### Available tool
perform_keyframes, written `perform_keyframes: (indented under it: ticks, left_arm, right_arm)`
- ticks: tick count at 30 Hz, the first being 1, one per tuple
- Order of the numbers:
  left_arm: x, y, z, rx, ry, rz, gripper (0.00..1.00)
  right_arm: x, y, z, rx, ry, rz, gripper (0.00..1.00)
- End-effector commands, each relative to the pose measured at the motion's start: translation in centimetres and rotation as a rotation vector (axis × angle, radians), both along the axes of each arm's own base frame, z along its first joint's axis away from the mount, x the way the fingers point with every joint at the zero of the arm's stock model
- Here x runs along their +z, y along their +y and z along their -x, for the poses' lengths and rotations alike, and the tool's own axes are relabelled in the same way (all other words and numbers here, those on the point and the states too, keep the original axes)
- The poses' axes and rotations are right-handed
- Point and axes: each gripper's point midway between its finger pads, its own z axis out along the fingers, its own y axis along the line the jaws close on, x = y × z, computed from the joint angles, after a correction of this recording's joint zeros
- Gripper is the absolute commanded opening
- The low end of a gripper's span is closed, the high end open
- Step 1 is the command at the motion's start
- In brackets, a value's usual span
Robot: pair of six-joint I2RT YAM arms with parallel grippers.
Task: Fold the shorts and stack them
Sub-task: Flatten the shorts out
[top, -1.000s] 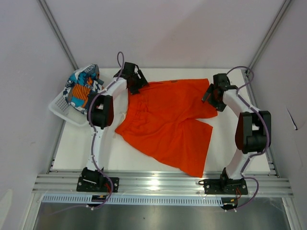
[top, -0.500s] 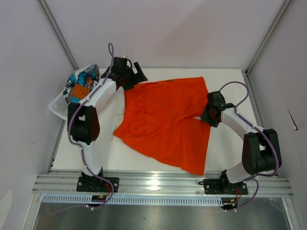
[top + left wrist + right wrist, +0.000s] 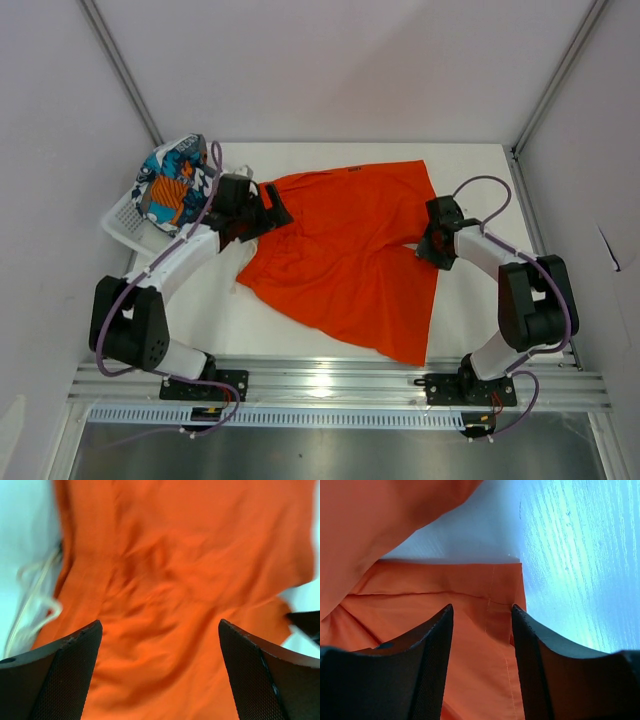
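Swung up and back since a second ago on the left: elbow now low toward the near left corner, forearm stretched flat over the table (image 3: pixel 480 310) to the left gripper (image 3: pixel 262 212) at the waistband end of the orange shorts (image 3: pixel 345 260); jaws spread as wide as they go, holding nothing, hovering over rumpled cloth with the white drawstring (image 3: pixel 30 605) off to one side; drawn in and lowered on the right, elbow bent out toward the right wall, right gripper (image 3: pixel 430 247) pointing left at the notch between the legs; jaws about half apart, straddling a hem corner lying flat, no pinch seen; orange shorts spread mid-table; patterned shorts (image 3: pixel 170 185) heaped in the basket (image 3: pixel 125 228) at far left.
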Motion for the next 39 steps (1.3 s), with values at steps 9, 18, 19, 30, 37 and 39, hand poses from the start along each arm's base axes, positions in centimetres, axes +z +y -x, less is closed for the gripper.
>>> perform_keyframes:
  ticks: [9,18,19,30,37,39]
  left_arm:
    - [-4.1,2.9,4.3,0.071,-0.023,-0.060,0.99]
    - [-6.6,3.2,5.6,0.074,0.027,-0.065,0.99]
    - [-7.0,3.2,5.7,0.072,0.034,-0.065,0.99]
    - [-10.4,3.2,6.5,0.048,0.114,-0.092,0.98]
    - [-10.5,5.1,7.5,0.083,0.113,-0.176,0.96]
    - [-11.0,5.2,7.7,0.078,0.128,-0.186,0.95]
  right_arm:
    - [-1.0,-0.1,0.6,-0.027,-0.034,-0.047,0.67]
    - [-0.5,-0.6,-0.2,-0.092,-0.128,-0.218,0.06]
    - [-0.5,-0.9,-0.2,-0.097,-0.121,-0.216,0.06]
    - [0.8,-3.1,-1.1,-0.101,-0.120,-0.085,0.08]
    - [0.3,-3.4,-1.2,-0.099,-0.109,-0.070,0.09]
    - [0.3,-3.4,-1.4,-0.099,-0.111,-0.069,0.09]
